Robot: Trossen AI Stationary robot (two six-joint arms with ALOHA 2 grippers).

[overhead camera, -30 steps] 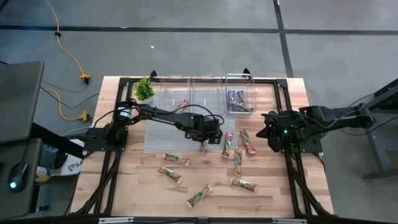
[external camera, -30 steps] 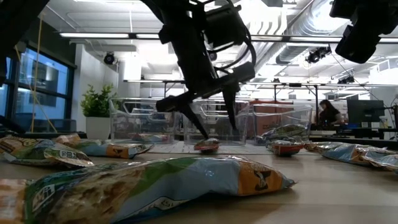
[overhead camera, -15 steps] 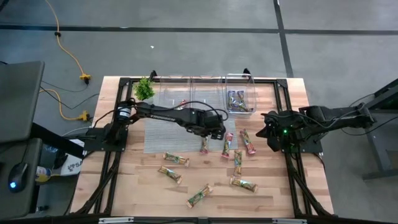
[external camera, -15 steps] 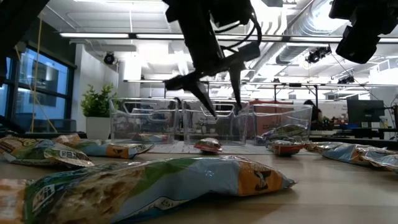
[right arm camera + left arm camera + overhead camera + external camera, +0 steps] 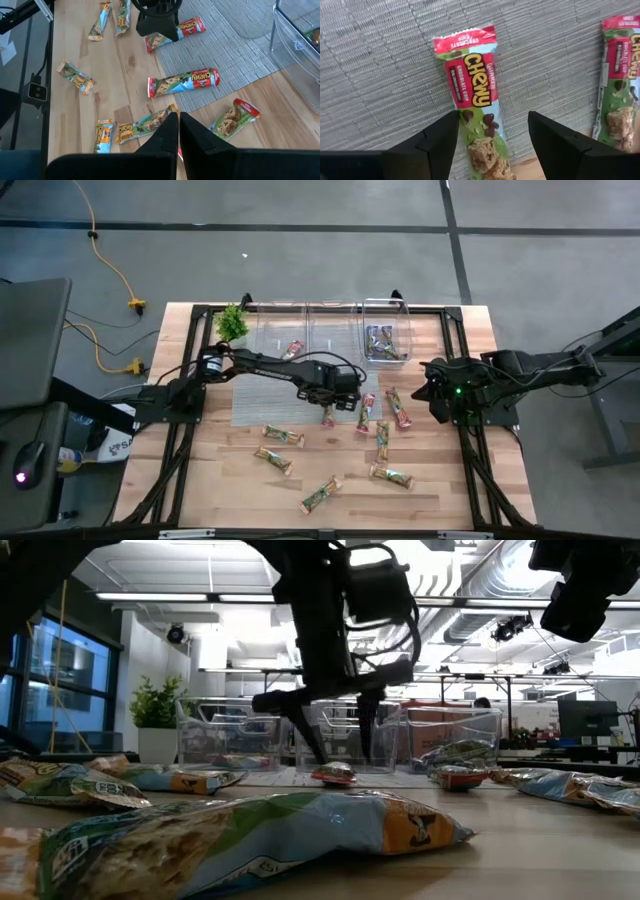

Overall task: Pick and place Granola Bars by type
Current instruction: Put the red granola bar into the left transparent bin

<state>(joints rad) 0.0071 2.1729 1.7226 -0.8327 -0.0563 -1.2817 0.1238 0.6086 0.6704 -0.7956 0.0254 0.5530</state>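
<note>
High view: eight Granola Bars [image 5: 328,416] on table [image 5: 470,480].

Between the black fingers of the left claw [image 5: 490,145] lies a red-and-green granola bar [image 5: 474,107] with yellow lettering, on a grey woven mat [image 5: 380,65] over the pale wooden tabletop [image 5: 430,500].

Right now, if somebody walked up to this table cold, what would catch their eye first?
Probably the left hand, open and poised right over a red Chewy bar lying on the grey mat mid-table. Next, the loose scatter of wrapped granola bars across the wooden table in front. The right hand sits shut at the table's right edge.
</note>
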